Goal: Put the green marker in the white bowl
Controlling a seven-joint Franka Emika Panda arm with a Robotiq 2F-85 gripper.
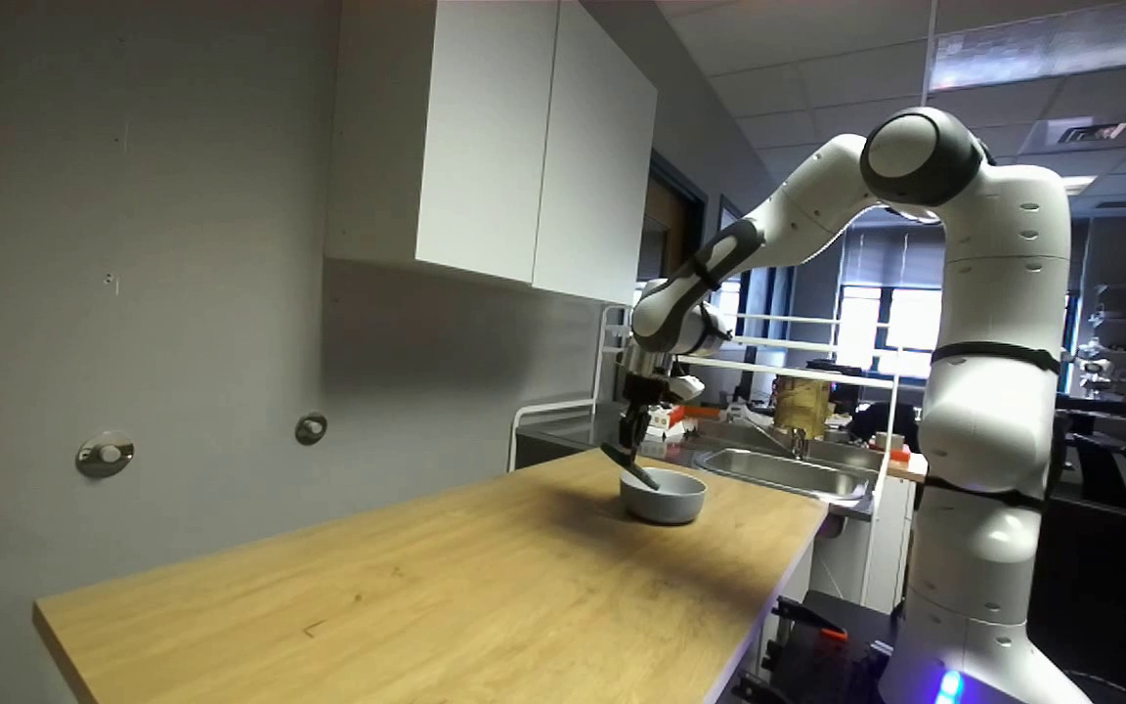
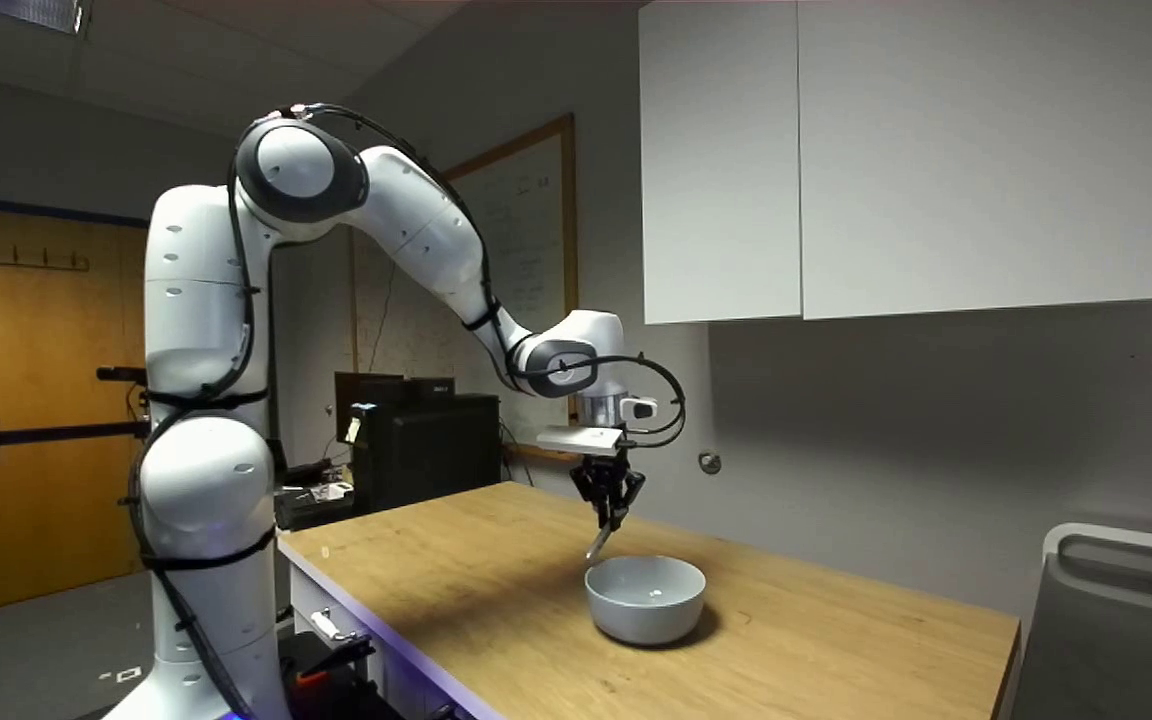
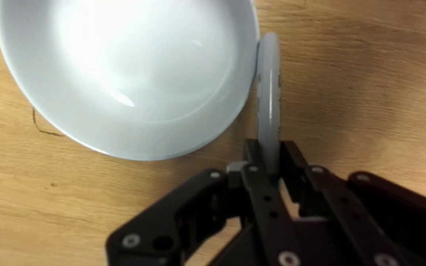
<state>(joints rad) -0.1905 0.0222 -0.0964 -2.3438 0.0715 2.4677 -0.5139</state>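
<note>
Grey-walled room; pale wooden counter (image 1: 377,596) set along the wall (image 1: 152,332), with small dark marks in the wood.

Gripper (image 3: 271,155): black, pointing down over the counter, with fingers (image 3: 252,151) drawn together to the thickness of the green marker (image 3: 269,92), pinching it from both sides.

Marker: held above the counter, tilted, with the free end low and toward the white bowl (image 2: 644,615); greyish-white beyond the fingers in the wrist view. Free end at the rim: alongside it in the wrist view, overlapping the opening in an exterior view. Touching or apart there: not possible to tell.

Bowl: greyish, round, low, glossy inside; upright on the counter, just below the gripper.

Robot arm (image 2: 201,480): white with dark joints, bent high at the elbow, standing beside the counter's long edge.

Cupboard (image 2: 936,160): white, mounted on the wall above the counter; in both exterior views.

Sink (image 1: 778,472): steel, with a tap (image 1: 798,442), past the counter end nearest the bowl.

Windows (image 1: 915,323): bright, at the back of the room.

Whiteboard (image 2: 531,230): wood-framed, on the wall behind the arm.

Door (image 2: 36,430): wooden, with a row of hooks (image 2: 26,262).
</note>
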